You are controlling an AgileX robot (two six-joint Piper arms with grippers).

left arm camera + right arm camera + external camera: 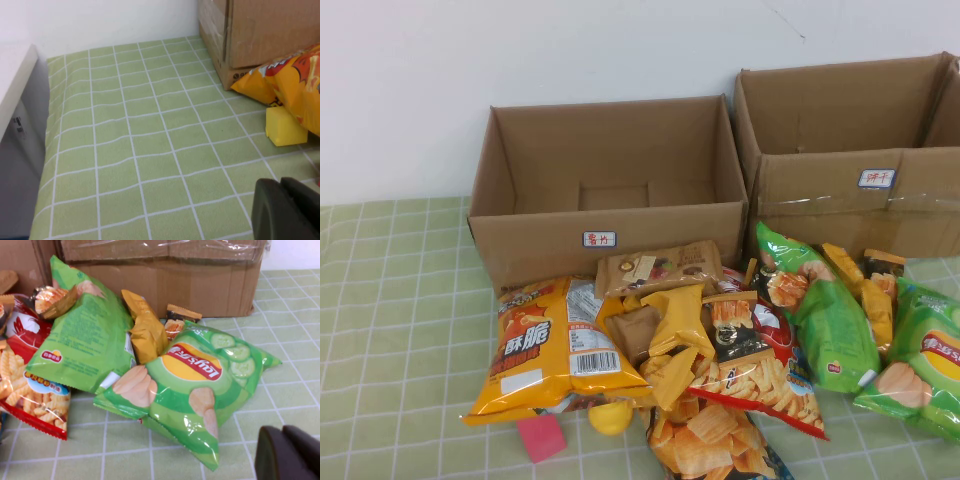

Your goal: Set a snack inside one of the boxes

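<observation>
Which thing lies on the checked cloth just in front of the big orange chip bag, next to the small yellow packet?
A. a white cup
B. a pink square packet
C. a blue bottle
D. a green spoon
B: in the high view a pink square packet lies on the cloth below the orange chip bag, beside the small yellow packet. No bottle, cup or spoon is visible. Only a dark part of each hand shows in its wrist view.

**A test bench set up for sorting, not a home or shop**

A table under a green checked cloth [390, 330] stands against a bare white wall [520, 50]. Two open cardboard boxes [610, 190] with small handwritten labels [599, 239] sit behind a loose heap of snack bags [720, 350], staged like a lab trial.
</observation>
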